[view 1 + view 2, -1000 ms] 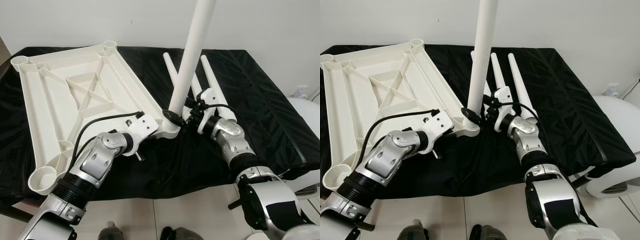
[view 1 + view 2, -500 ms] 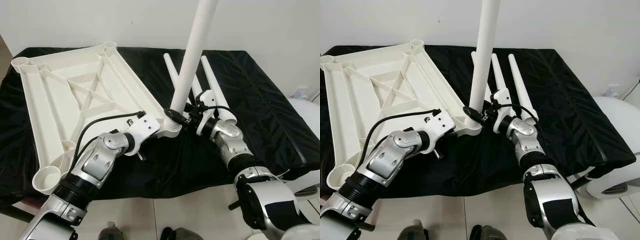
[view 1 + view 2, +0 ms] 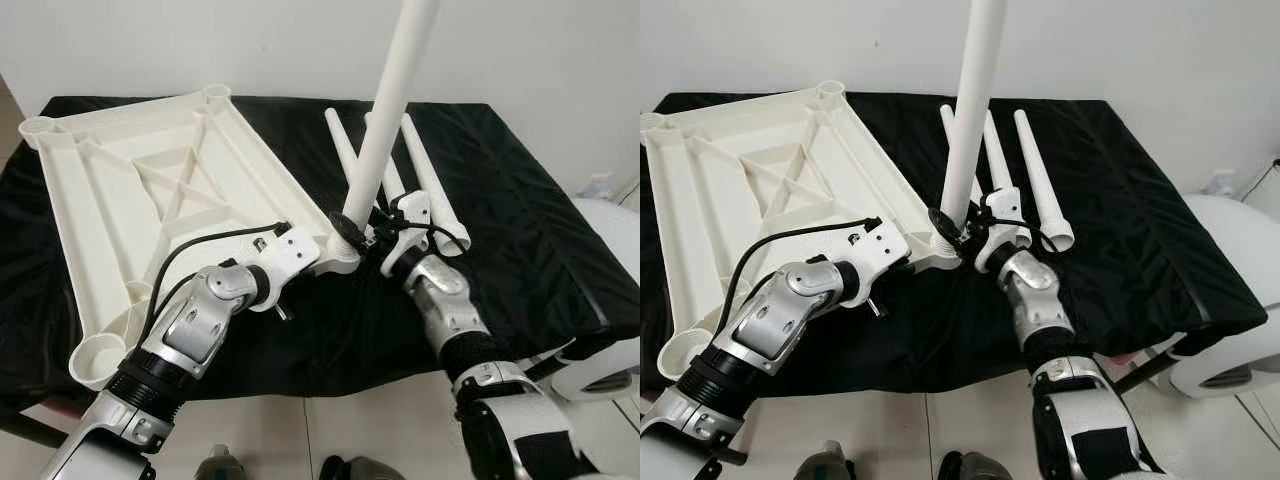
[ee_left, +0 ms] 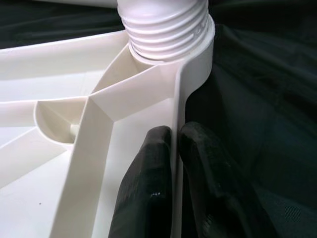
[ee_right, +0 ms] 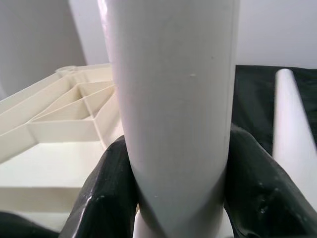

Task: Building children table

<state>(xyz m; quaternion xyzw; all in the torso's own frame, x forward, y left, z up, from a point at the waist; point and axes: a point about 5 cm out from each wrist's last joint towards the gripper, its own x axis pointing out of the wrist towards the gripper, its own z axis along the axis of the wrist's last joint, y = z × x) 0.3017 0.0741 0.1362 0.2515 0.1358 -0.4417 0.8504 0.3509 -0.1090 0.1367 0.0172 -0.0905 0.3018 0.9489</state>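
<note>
The white table top (image 3: 150, 190) lies upside down on the black cloth (image 3: 520, 200). One white leg (image 3: 385, 120) stands upright in the near corner socket (image 3: 345, 255), whose thread shows in the left wrist view (image 4: 166, 25). My right gripper (image 5: 178, 198) is shut on this leg just above the socket, one black finger (image 5: 111, 188) on each side. My left gripper (image 4: 176, 168) is shut on the table top's rim (image 4: 190, 89) just below that socket. Three spare legs (image 3: 1040, 175) lie side by side on the cloth behind the right gripper.
The cloth-covered surface ends at a front edge (image 3: 330, 385) over a tiled floor (image 3: 380, 420). A white rounded object (image 3: 610, 225) stands off the right side. A pale wall (image 3: 250, 40) runs behind. Open sockets sit at the table top's other corners (image 3: 95, 355).
My right forearm has swung to the left under the upright leg, still shut on it. The leg leans slightly more to the right. The left gripper keeps its hold on the rim.
</note>
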